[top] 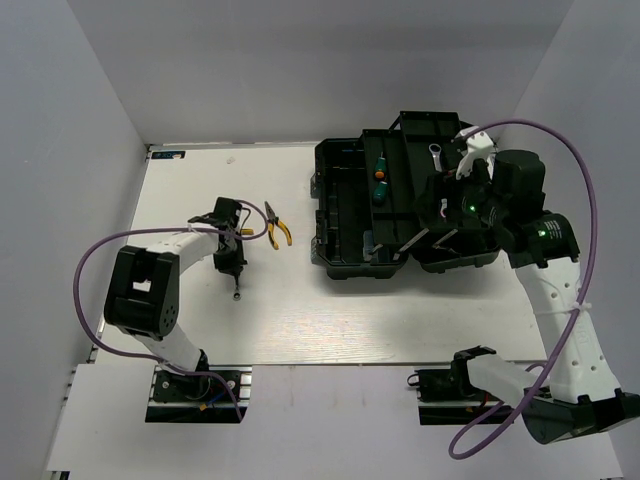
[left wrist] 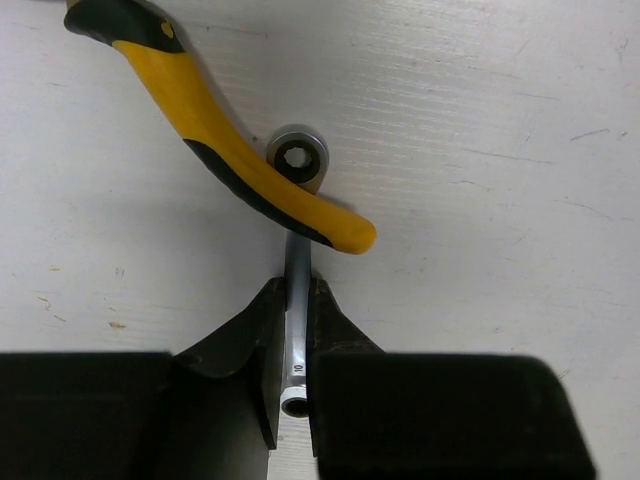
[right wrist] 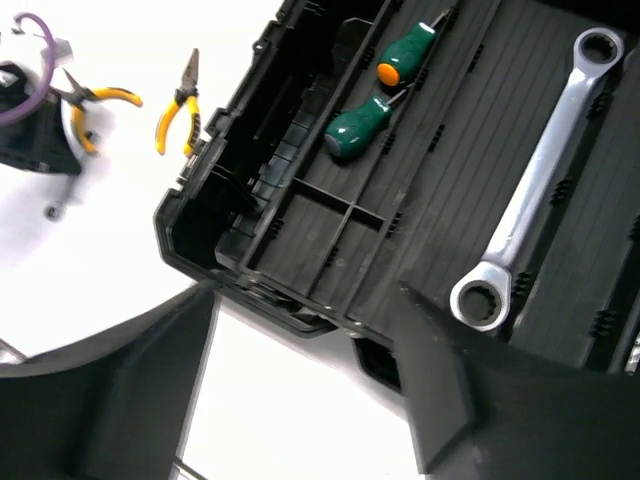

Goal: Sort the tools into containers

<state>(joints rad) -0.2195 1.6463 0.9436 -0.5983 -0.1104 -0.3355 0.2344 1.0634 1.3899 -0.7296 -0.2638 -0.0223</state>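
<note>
The left claw (left wrist: 295,300) is pinched narrow on the shaft of the small wrench (left wrist: 297,262). The wrench lies on the counter (left wrist: 480,120), its long axis running straight out from the claw. A pliers (left wrist: 215,125) handle crosses that shaft just short of the ring end. The toolbox (top: 345,215) lies off to the right, under the right claw (right wrist: 305,335), which is wide and empty.

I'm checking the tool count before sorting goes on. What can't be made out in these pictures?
1. Left wrist view: the head of the pliers, cut off by the top edge.
2. Top view: the right half of the toolbox, covered by the right arm.
3. Top view: the small wrench in the left claw, tiny and partly under that claw.
</note>
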